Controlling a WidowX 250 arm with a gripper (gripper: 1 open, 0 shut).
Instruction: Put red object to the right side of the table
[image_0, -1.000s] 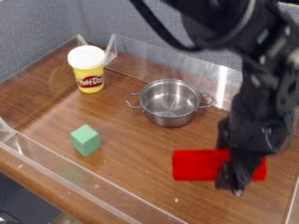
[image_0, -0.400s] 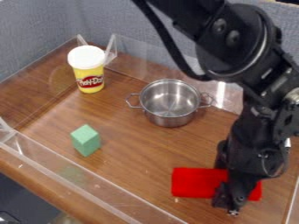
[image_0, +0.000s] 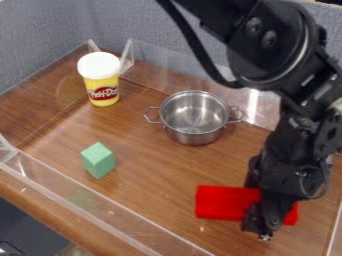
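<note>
- Closing narrowly around the red block (image_0: 225, 202), as judged from the overlap of the pincer (image_0: 270, 213) with the block's right-hand part, lower right of the frame.
- Extending leftward from the pincer: most of the visible block, with its long axis running nearly across the frame and its right end dipping slightly.
- Gripped, in all likelihood, nearer the right end than the middle; to be carried or set down, therefore, with some allowance for a swing or droop of the long left part.
- Served by the single arm (image_0: 278, 105), entering from the top right; no choice of nearer hand to be made.
- Placed already in the right half of the picture, above or upon the table (image_0: 150, 213); contact with the wood impossible to confirm from this view.
- Calling next, by judgement, for a short shift toward the right edge if needed, then lowering and release, with care for the clear wall (image_0: 80, 192) along the near side.
- Standing farther out: the steel pot (image_0: 195, 122), above and left; the green cube (image_0: 98, 160), well left.
- Hidden behind the dark fingers: both contact faces and part of the block's right portion.
</note>
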